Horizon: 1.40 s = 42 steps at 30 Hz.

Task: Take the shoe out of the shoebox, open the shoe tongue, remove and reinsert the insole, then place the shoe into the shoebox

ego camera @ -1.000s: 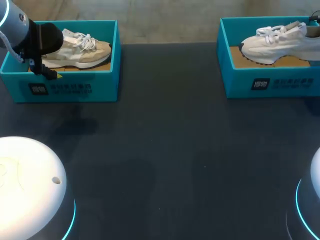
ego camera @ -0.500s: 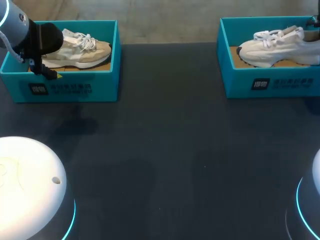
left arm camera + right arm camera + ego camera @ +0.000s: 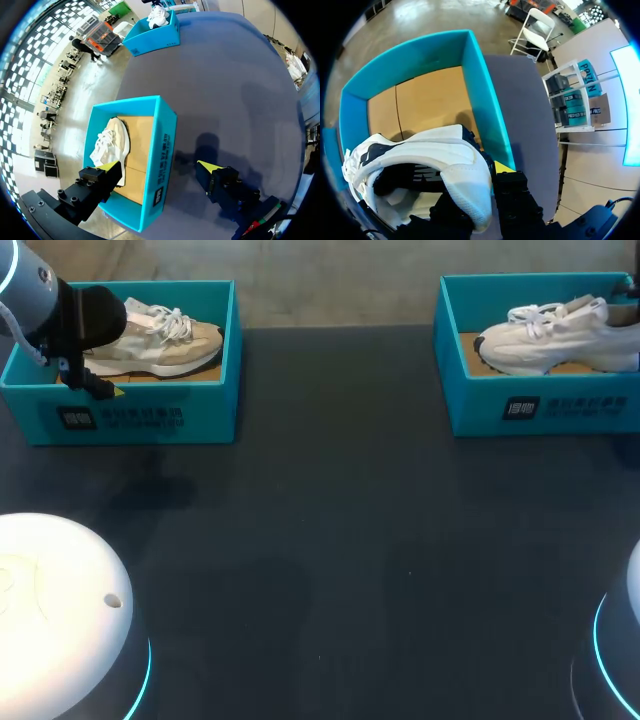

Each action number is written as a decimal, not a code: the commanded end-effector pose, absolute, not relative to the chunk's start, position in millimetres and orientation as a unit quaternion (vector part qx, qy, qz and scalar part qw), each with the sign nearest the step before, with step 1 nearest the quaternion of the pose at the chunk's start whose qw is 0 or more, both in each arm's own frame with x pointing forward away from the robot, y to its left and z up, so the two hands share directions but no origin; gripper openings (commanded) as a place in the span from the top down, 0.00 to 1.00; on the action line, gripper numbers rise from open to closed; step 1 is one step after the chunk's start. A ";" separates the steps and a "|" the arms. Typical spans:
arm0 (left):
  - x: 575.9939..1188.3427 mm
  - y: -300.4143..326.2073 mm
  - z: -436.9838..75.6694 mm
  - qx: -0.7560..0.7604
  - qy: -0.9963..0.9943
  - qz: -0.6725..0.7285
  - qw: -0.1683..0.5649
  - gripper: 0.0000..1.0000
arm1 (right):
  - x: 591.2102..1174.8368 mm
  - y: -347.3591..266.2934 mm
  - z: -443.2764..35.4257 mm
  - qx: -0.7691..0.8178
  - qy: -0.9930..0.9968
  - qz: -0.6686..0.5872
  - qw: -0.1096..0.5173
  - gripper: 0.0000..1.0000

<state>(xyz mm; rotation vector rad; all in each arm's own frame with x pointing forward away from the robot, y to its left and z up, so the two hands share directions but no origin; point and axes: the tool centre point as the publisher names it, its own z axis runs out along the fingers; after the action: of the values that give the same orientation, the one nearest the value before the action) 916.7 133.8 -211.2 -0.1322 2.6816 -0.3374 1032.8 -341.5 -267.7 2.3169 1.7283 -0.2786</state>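
left jaws apart astride the near wall of the left box point(image 3: 164, 145), one tip inside by the beige shoe point(image 3: 112, 142), the other over the bench point(image 3: 235, 100), right jaws clamped on the heel of the white shoe point(image 3: 435, 152), tilted within the right box point(image 3: 479, 105)

Two teal shoeboxes, a sneaker in each.
My left arm point(image 3: 45, 300) hangs over the far-left shoebox point(image 3: 150, 415), beige sneaker point(image 3: 170, 345) inside; the far-right shoebox point(image 3: 530, 405) holds a white sneaker point(image 3: 550, 335).
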 end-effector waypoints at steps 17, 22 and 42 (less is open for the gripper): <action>915.9 133.8 -211.1 -0.048 0.968 -0.120 0.216 0.00 | 1038.7 -346.0 -290.1 0.795 0.588 -0.097 0.113 1.00; 915.9 133.8 -211.1 -0.048 0.968 -0.120 0.216 0.00 | 1042.7 -344.9 -291.2 0.792 0.592 -0.096 0.112 1.00; 915.9 133.8 -211.1 -0.048 0.968 -0.120 0.216 0.00 | 1039.9 -345.0 -302.8 0.785 0.602 -0.105 0.105 1.00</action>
<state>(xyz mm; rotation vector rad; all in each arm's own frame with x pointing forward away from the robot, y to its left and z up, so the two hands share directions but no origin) 916.7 133.8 -211.2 -0.1322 2.6816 -0.3374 1038.4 -344.9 -301.1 2.3106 1.7736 -0.3074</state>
